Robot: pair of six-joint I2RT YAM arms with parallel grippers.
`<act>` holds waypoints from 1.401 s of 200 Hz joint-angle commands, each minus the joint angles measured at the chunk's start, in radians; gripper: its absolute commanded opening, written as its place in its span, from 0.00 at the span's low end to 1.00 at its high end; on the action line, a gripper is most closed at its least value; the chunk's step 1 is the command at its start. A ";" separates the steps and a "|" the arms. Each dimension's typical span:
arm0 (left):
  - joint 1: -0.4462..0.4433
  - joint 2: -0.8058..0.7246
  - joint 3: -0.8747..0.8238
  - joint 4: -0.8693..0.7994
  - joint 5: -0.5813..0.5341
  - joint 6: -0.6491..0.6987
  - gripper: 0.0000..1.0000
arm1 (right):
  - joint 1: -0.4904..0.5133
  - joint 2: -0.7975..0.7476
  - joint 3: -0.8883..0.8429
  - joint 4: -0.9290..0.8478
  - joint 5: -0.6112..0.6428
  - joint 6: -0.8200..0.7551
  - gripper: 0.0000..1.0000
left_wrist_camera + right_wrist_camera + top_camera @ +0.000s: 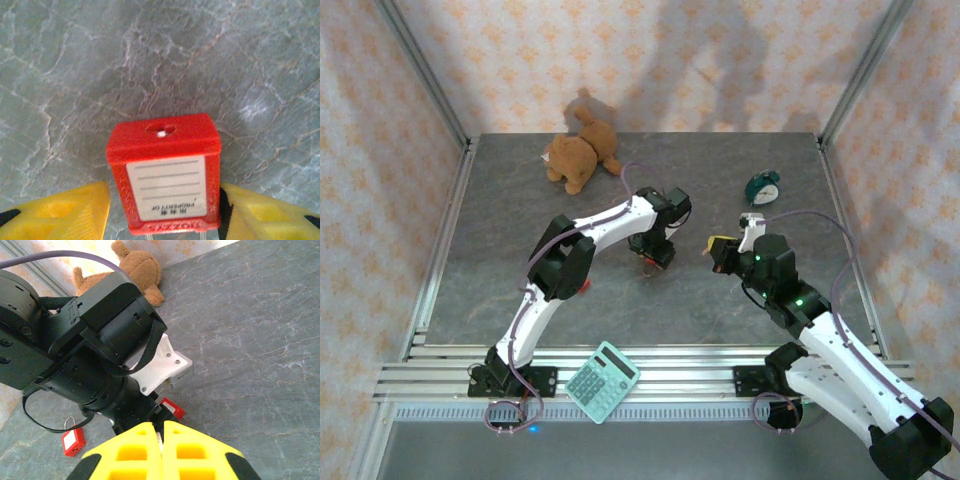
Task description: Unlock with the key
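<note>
The left gripper point(655, 253) is closing around the red padlock point(165, 170) keyhole-outward, likely for the right gripper point(162, 429) beside it, fingers together, key not discernible.

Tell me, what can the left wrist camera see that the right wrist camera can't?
Left wrist: the red padlock up close, its keyhole and white label, between yellow fingers. Right wrist: the teddy bear, the left arm, a second padlock lying loose, and the closed right tool. Both: the grey table and a bit of the red padlock.

teddy bear point(582, 152) rear | green clock point(764, 187) right | calculator point(603, 381) (on near rail point(700, 372))
</note>
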State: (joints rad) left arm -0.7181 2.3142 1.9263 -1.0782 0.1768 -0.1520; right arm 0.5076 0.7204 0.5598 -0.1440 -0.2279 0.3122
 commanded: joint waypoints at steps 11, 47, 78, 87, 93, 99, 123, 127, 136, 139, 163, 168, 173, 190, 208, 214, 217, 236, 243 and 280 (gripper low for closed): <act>0.000 0.046 0.040 -0.035 0.011 0.002 0.57 | 0.003 -0.014 -0.007 0.017 0.007 -0.014 0.05; 0.003 0.064 0.050 -0.043 -0.021 0.008 0.51 | 0.003 -0.015 -0.008 0.017 0.005 -0.013 0.06; 0.003 0.070 0.047 -0.050 -0.065 0.020 0.43 | 0.004 -0.015 -0.006 0.014 0.001 -0.013 0.05; 0.003 0.064 0.036 -0.045 -0.077 0.023 0.42 | 0.003 -0.013 -0.006 0.014 0.000 -0.013 0.05; 0.003 0.056 0.029 -0.039 -0.083 0.025 0.42 | 0.003 -0.013 -0.005 0.013 0.000 -0.014 0.05; 0.004 0.046 0.017 -0.032 -0.089 0.028 0.42 | 0.003 -0.011 -0.003 0.012 -0.001 -0.014 0.05; 0.001 -0.013 -0.036 0.017 -0.082 0.043 0.39 | 0.004 -0.012 0.002 0.007 0.001 -0.013 0.05; 0.001 -0.027 -0.050 0.029 -0.080 0.045 0.39 | 0.003 -0.010 0.002 0.005 0.000 -0.011 0.05; 0.000 -0.063 -0.087 0.062 -0.080 0.047 0.38 | 0.003 -0.010 0.003 0.003 0.001 -0.011 0.05; 0.000 -0.076 -0.098 0.074 -0.077 0.049 0.38 | 0.004 -0.010 0.004 0.002 0.001 -0.010 0.06; -0.001 -0.200 -0.243 0.214 -0.051 0.062 0.38 | 0.003 -0.007 0.006 0.002 -0.001 0.007 0.05; -0.001 -0.233 -0.282 0.251 -0.044 0.060 0.38 | 0.003 -0.004 0.007 0.001 -0.002 0.012 0.05; -0.001 -0.260 -0.310 0.289 -0.043 0.055 0.37 | 0.003 0.000 0.009 0.001 -0.002 0.017 0.05; -0.003 -0.367 -0.445 0.441 -0.018 0.052 0.36 | 0.003 0.029 0.015 0.010 -0.003 0.060 0.05; -0.010 -0.493 -0.610 0.634 0.003 0.050 0.34 | 0.008 0.075 0.016 0.044 -0.023 0.113 0.05; -0.015 -0.532 -0.662 0.693 -0.007 0.047 0.34 | 0.011 0.088 0.019 0.054 -0.024 0.128 0.05; -0.017 -0.549 -0.685 0.727 -0.009 0.046 0.33 | 0.012 0.095 0.020 0.058 -0.024 0.135 0.05; -0.040 -0.659 -0.850 0.913 -0.012 0.059 0.34 | 0.019 0.100 -0.005 0.149 -0.044 0.188 0.06; -0.051 -0.698 -0.910 0.979 -0.022 0.066 0.34 | 0.022 0.098 -0.014 0.179 -0.042 0.212 0.06; -0.142 -0.857 -1.174 1.302 -0.150 0.131 0.34 | 0.097 0.132 0.019 0.174 0.045 0.216 0.05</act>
State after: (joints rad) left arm -0.8116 1.5307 0.8551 -0.0780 0.1307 -0.0860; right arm 0.5537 0.8349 0.5529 -0.0315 -0.2405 0.4953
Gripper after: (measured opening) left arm 0.363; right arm 0.055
